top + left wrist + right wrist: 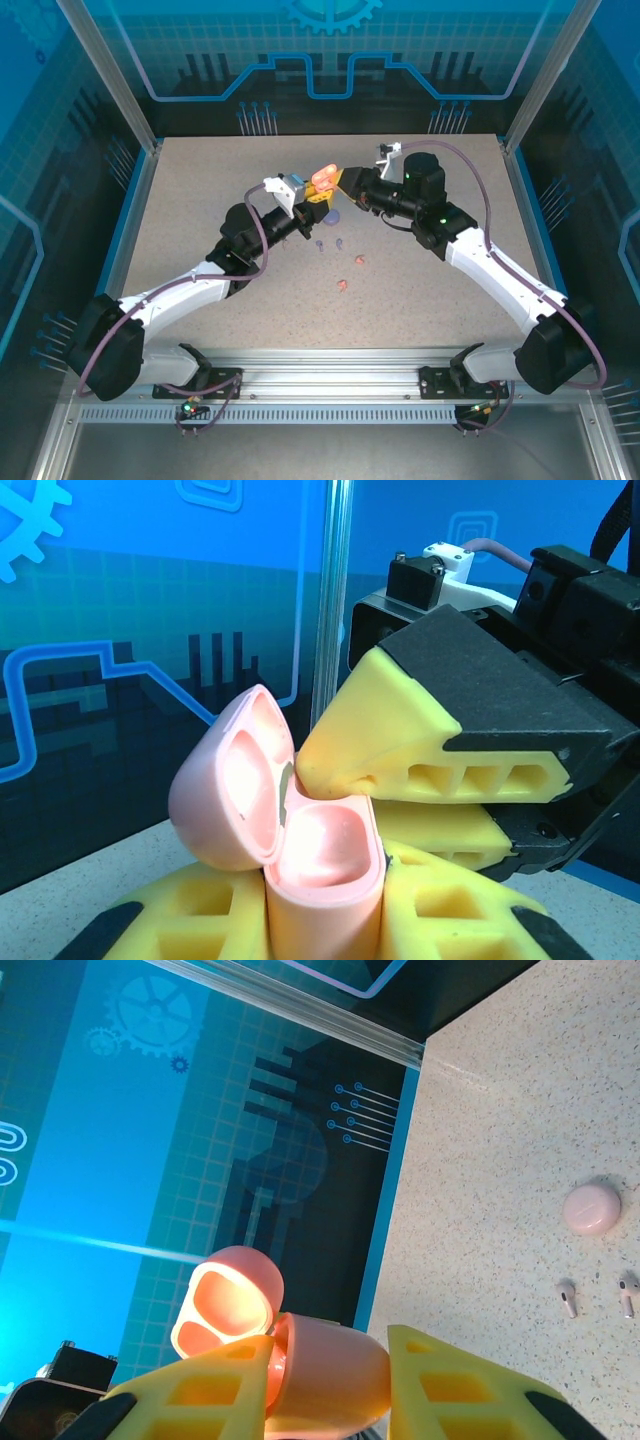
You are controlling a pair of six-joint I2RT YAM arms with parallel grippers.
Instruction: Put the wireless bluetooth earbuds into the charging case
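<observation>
- The charging case [323,177] — coral-pink, with its lid [235,780] hanging open — is being held up in the air over the middle of the table [190,200], where the two arms' tips are meeting.
- The left gripper [325,925] is clamping the case's lower body, with a yellow finger [190,920] pressing in on each side.
- The right gripper [345,181] is on the opposite side, and its upper finger [400,720] is touching the case's rim beside the hinge.
- In the right wrist view its fingers are standing apart with the case body showing between them. I cannot tell whether they are squeezing the case or carrying anything.
- Two purplish earbuds [320,244] are lying on the table just below the raised case.
- Two coral-red earbuds [358,260] are lying a little nearer the arm bases, apart from each other.
- A closed pale case [592,1208] is sitting on the table in the right wrist view, with two stemmed buds [567,1298] lying near it, not touching it.
</observation>
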